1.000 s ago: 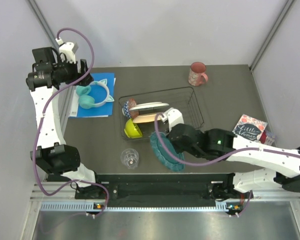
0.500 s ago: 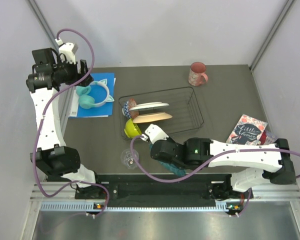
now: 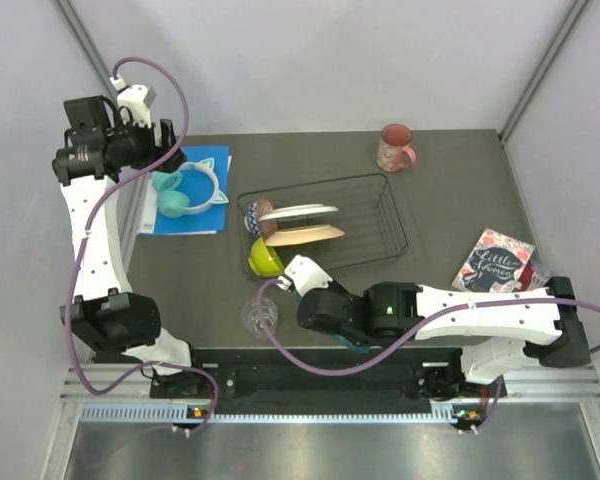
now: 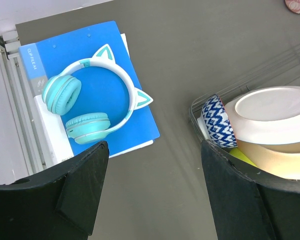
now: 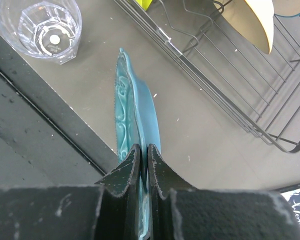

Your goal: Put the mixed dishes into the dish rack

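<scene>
**Much Tucked Out of Sight**

From overhead, the teal scalloped plate [image 5: 135, 105] nearly vanishes beneath the right arm [image 3: 460, 305]. The left wrist view clips the pink mug [image 4: 298, 4] at its top corner. The right wrist view trims the small clear glass [image 5: 39, 27] along the top edge.

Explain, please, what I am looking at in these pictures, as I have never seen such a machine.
These are two robot arms bolted at the near edge of a table. One picture looks down from above; the other two come from a camera on each wrist. The right pincer is shut on the rim of a teal plate, held on edge beside the wire dish rack. The left pincer hangs open over teal headphones on a blue folder. The rack holds a white plate, a cream plate, a patterned bowl and a lime-green bowl. A clear glass, a pink mug and a printed card sit on the table.
</scene>
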`<action>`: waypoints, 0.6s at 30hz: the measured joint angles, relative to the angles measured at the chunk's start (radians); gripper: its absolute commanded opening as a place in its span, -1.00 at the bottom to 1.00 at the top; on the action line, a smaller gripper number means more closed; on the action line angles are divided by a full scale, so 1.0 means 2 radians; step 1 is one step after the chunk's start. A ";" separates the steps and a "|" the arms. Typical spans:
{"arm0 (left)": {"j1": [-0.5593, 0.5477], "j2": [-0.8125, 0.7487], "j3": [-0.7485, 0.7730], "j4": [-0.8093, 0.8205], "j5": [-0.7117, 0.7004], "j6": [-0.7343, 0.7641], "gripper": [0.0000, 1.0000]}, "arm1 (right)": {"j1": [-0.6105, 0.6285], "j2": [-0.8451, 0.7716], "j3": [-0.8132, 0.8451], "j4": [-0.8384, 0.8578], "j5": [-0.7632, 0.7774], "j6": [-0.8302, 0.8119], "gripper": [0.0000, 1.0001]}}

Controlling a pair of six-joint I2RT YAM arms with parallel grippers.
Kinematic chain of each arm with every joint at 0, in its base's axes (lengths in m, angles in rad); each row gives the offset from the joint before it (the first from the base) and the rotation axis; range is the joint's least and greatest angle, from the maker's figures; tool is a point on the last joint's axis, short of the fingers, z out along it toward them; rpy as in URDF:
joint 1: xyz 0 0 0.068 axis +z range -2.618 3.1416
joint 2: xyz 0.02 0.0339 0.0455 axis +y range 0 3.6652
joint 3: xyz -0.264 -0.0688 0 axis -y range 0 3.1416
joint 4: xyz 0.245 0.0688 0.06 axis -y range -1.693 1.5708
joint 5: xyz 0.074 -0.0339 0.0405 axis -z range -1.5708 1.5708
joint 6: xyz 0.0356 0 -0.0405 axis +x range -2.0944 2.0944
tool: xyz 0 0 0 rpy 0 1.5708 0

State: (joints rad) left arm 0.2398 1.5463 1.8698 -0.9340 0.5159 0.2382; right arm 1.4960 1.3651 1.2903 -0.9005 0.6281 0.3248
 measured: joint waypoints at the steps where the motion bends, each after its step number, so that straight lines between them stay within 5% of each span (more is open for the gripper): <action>1: 0.000 0.000 0.000 0.000 0.000 0.000 0.58 | 0.001 0.000 0.000 0.000 0.000 0.001 -0.99; 18: 0.000 0.000 0.000 0.008 0.000 0.000 0.58 | 0.004 -0.002 -0.025 0.042 -0.022 0.018 -0.52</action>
State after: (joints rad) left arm 0.2398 1.5463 1.8698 -0.9188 0.5156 0.2382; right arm 1.5047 1.3609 1.2411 -0.8165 0.5838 0.3603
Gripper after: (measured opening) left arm 0.790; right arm 0.202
